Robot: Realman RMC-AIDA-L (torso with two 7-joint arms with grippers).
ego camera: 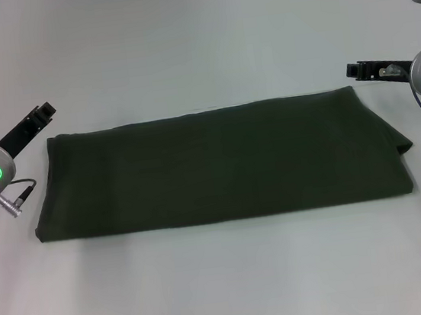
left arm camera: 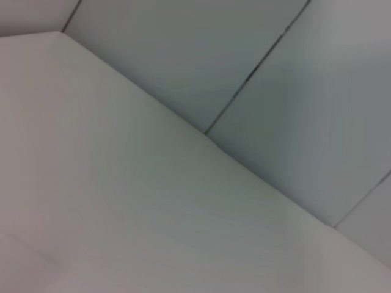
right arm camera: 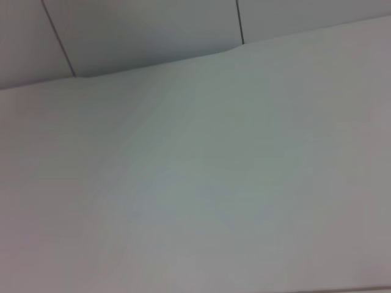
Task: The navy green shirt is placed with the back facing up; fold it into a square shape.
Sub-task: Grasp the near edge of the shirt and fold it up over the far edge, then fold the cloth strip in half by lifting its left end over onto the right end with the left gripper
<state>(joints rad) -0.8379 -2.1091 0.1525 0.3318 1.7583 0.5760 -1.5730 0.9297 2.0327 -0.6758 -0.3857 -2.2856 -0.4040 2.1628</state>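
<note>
Head view: navy green shirt (ego camera: 219, 164) lies flat on the white counter (ego camera: 225, 278), folded into a wide rectangle, soft matte fabric w/ a small flap poking out at its right edge. Left hand (ego camera: 40, 114) hovers just off the shirt's far left corner, holding nothing; right hand (ego camera: 361, 70) sits just beyond the far right corner, also holding nothing. Can't tell how far either is open.

Left wrist view: only bare counter & panelled wall, no shirt.

Right wrist view: same, counter & wall seams.
</note>
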